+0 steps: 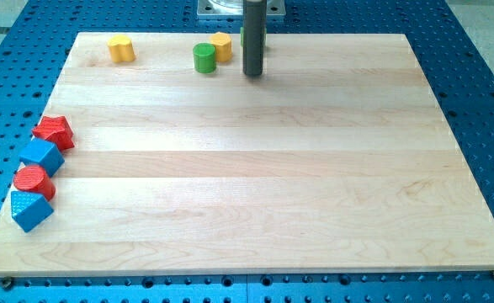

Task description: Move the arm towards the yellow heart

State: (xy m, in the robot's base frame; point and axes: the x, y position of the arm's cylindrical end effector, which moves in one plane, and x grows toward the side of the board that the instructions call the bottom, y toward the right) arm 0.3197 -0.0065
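Note:
A yellow block that looks like the heart sits near the board's top left. A second yellow block, its shape unclear, sits at the top centre, touching a green cylinder just to its left. My tip rests on the board a little right of that pair and far to the right of the yellow heart. A green block shows only as a sliver behind the rod.
Along the left edge of the wooden board lie a red star-like block, a blue cube, a red cylinder and a blue triangular block. A blue perforated table surrounds the board.

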